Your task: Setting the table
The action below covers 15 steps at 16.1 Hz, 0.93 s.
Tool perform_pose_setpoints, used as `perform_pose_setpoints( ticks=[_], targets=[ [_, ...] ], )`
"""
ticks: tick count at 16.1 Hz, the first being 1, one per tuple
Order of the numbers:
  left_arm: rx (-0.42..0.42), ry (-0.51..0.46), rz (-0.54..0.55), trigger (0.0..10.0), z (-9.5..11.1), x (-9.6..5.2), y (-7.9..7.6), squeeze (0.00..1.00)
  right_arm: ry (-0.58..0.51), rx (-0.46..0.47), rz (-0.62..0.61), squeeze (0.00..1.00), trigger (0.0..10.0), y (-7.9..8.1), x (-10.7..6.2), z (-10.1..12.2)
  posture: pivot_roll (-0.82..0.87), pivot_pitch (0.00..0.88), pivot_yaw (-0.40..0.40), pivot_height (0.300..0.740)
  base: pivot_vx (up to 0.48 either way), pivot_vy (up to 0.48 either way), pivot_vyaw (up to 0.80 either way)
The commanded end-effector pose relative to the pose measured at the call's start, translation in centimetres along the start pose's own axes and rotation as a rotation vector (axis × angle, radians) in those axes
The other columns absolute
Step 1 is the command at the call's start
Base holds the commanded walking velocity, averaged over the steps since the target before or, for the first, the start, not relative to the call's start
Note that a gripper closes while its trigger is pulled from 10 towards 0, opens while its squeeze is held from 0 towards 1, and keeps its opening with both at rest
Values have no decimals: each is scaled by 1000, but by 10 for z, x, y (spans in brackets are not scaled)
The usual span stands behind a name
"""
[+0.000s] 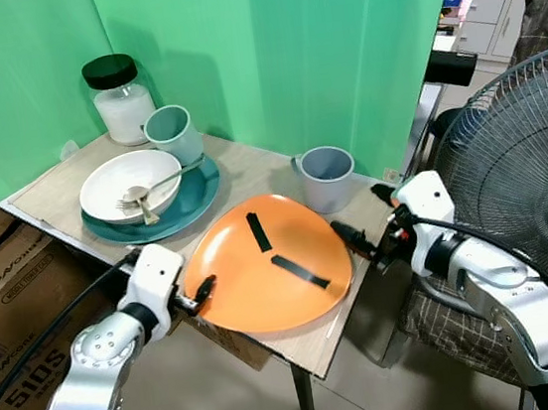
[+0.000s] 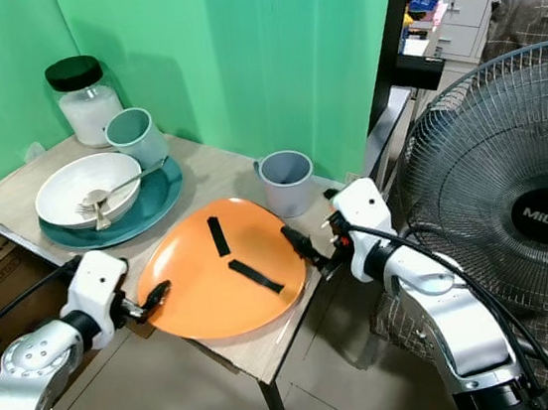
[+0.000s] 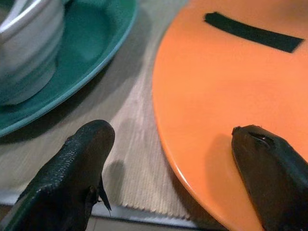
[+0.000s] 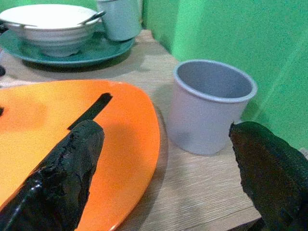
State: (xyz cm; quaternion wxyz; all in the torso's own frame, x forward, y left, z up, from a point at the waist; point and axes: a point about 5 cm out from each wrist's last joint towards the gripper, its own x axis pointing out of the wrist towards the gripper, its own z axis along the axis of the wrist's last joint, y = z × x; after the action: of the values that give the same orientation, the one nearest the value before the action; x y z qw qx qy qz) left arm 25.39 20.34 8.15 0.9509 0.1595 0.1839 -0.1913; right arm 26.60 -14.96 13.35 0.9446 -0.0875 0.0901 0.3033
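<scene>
An orange plate (image 1: 263,276) with two black tape strips lies at the table's front edge, hanging slightly over it. My left gripper (image 1: 203,292) is at the plate's left rim and open; in the left wrist view one finger (image 3: 269,173) sits over the plate (image 3: 231,86) and the other (image 3: 77,163) over the bare table. My right gripper (image 1: 353,238) is open at the plate's right rim. One of its fingers (image 4: 67,168) hangs over the plate, the other (image 4: 269,163) beside the grey cup (image 4: 209,108).
A teal plate (image 1: 191,197) at the back left carries a white bowl (image 1: 122,176) with a fork and spoon (image 1: 143,194), and a teal cup (image 1: 171,135). A black-lidded jar (image 1: 121,99) stands behind. A fan (image 1: 531,183) is at the right, with cardboard boxes (image 1: 5,298) at the left.
</scene>
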Motion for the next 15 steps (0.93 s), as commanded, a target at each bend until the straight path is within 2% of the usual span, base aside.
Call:
perform_pose_setpoints(
  ticks=[1,4,6,8,10,12,14,15],
  targets=[
    [-47,56,46,10000,-16,-4,3,0,14,-10,56,0,10000,2,3,1,66,0,32,740,0,0,0],
    [-191,-2,149,10000,-24,-7,7,0,100,27,150,0,10000,4,6,-5,66,0,20,740,0,0,0],
    [-235,2,155,10000,-31,-7,5,0,134,32,163,0,10000,0,7,-9,65,0,10,740,0,0,0],
    [-309,9,166,10000,-40,-6,1,0,134,75,206,0,10000,-2,8,-6,57,0,5,740,0,0,0],
    [-342,11,171,10000,-43,-5,0,0,136,109,232,0,10000,-2,8,-5,55,0,1,740,0,0,0],
    [-358,18,175,10000,-49,-5,-2,0,149,195,269,0,10000,-1,10,-3,49,0,-1,740,0,0,0],
    [-369,26,179,10000,-52,-4,-4,0,182,329,354,0,10000,5,16,2,45,0,-4,740,0,0,0],
    [-370,26,180,10000,-53,-4,-5,0,195,339,375,0,10000,8,18,3,45,0,-4,740,0,0,0]
  ],
)
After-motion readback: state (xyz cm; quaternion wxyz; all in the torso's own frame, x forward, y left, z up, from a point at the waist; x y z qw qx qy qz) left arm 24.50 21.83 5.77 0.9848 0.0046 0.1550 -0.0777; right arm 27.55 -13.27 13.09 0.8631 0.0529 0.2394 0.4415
